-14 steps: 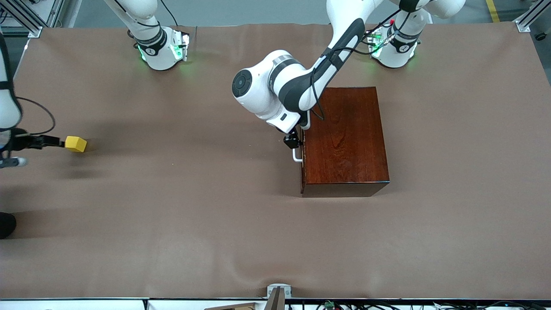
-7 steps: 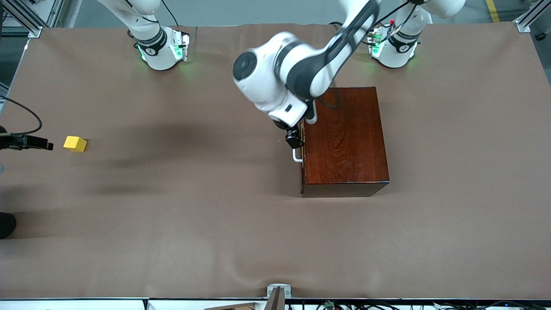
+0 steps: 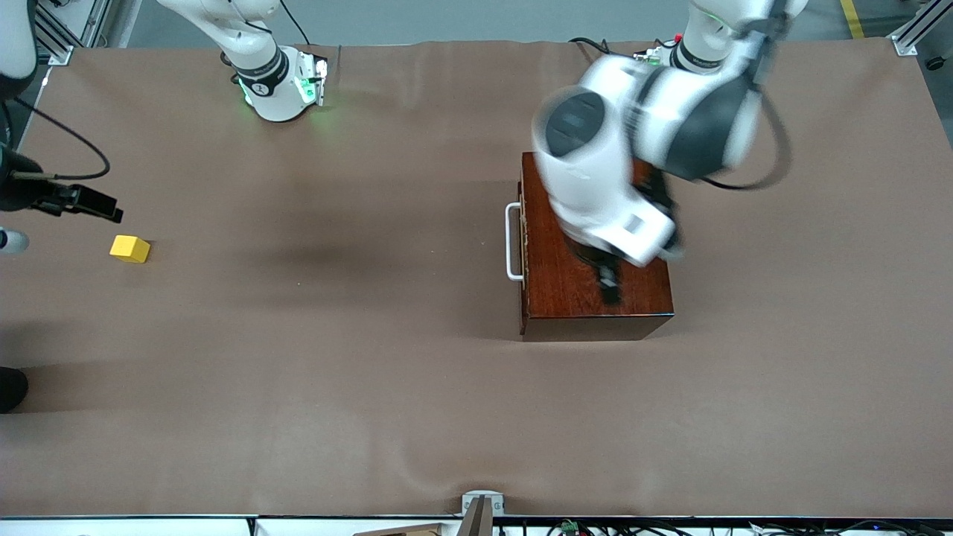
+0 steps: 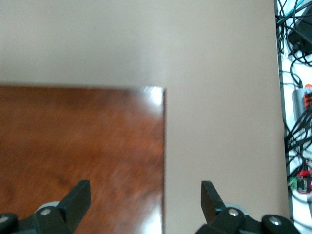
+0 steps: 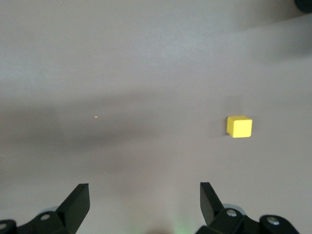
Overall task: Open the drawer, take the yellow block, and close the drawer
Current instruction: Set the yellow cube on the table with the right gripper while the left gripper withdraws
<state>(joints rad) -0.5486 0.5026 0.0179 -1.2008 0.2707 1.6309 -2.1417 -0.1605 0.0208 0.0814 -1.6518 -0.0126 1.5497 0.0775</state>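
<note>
The dark reddish-brown box [image 3: 595,246] stands toward the left arm's end of the table. Its drawer is pushed in; only the white bar handle [image 3: 512,242] shows. My left gripper [image 3: 610,286] hangs open and empty over the box top, above its edge nearest the front camera. In the left wrist view the gripper [image 4: 145,200] spans the box top [image 4: 73,156] and bare table. The yellow block [image 3: 130,248] lies on the table at the right arm's end. My right gripper [image 3: 97,207] is open and empty, high above the table, well off to one side of the block. The right wrist view shows the gripper [image 5: 145,202] and the block [image 5: 239,126].
The brown table cover [image 3: 335,335] is bare between the block and the box. The two arm bases [image 3: 279,85] stand along the table edge farthest from the front camera. A small metal bracket [image 3: 482,506] sits at the nearest edge.
My left gripper let go of the drawer handle, rose and swung over the box top. My right gripper stayed open, drew back from the yellow block, then rose; the block stays put.
</note>
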